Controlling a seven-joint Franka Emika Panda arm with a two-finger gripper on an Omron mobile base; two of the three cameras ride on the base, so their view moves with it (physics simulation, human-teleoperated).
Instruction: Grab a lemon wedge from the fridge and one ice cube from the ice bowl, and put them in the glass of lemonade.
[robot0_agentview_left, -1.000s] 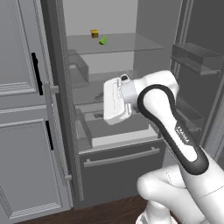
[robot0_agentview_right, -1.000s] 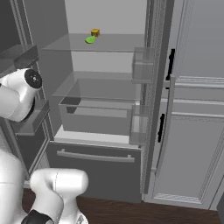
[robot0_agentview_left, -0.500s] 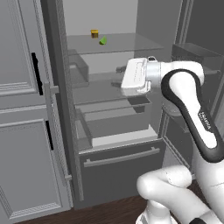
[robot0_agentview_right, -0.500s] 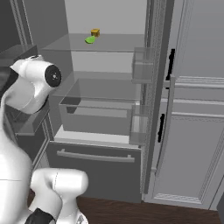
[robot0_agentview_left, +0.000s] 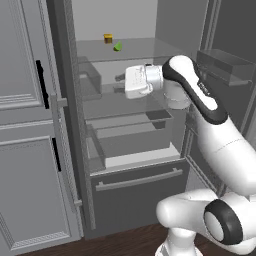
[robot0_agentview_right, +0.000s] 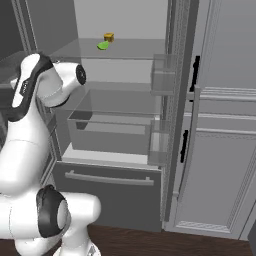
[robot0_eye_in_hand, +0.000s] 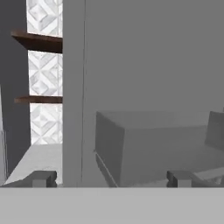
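L to R in left base view: I see panelled grey cabinets (robot0_agentview_left: 22, 130) w/ short black handles on the far left, then the fridge (robot0_agentview_left: 125, 150) standing open, clear shelves inside, lower drawer (robot0_agentview_left: 137, 192) w/ its pale bar handle shut below. On the top shelf, back of the compartment, sit a small yellow-brown block (robot0_agentview_left: 108, 38) and just right of it the green lemon wedge (robot0_agentview_left: 118, 46), near each other; can't tell if touching. My gripper (robot0_agentview_left: 120, 84) is at the next level down, in front of the fridge opening, pointing left, fingers apart, nothing between them. So the wedge lies above the pincer and further back, well apart from it, approx. same left-right line. In hand view the two finger tips (robot0_eye_in_hand: 41, 178) stand wide apart w/ only a grey fridge bin (robot0_eye_in_hand: 148, 144) ahead. In right base view wedge (robot0_agentview_right: 103, 45) and block (robot0_agentview_right: 108, 37) sit on the top shelf, clear door bins (robot0_agentview_right: 162, 75) to their right.
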